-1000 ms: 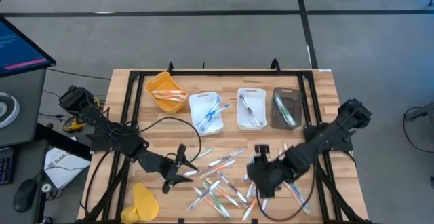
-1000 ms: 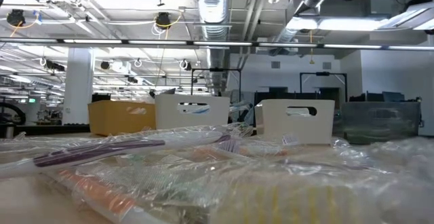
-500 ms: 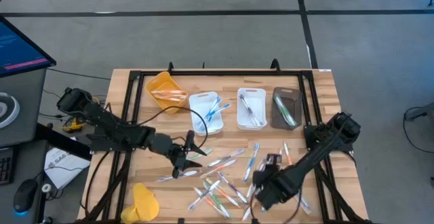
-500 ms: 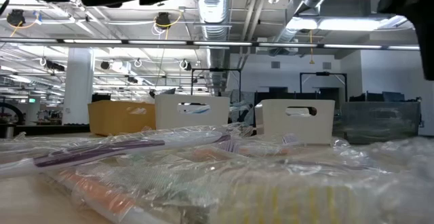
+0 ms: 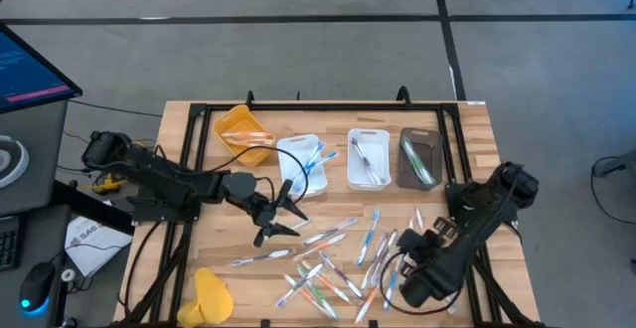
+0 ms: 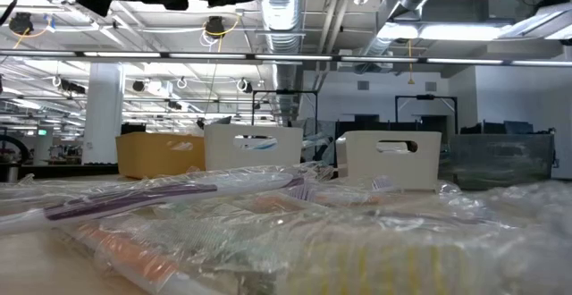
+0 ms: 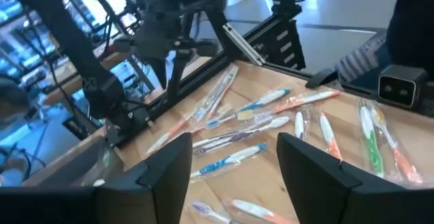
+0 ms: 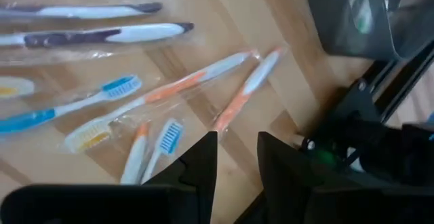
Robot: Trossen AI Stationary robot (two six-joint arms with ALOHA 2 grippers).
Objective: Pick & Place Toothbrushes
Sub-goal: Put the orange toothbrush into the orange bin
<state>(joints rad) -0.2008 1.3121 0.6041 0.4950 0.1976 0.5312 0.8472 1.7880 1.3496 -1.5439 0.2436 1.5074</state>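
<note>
On the table's front, toothbrushes (image 5: 328,268) scattered between spread, empty left claw (image 5: 281,212) and narrowly parted right claw (image 5: 437,231).

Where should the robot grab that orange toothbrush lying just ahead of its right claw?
Probably mid-handle on the orange toothbrush, coming straight down from above with the jaws across its narrow width. It lies flat on the wooden table, long and thin, so only its slim sides offer a grip. Mid-handle also stays away from the far end, where a white-and-orange brush nearly meets it.
</note>
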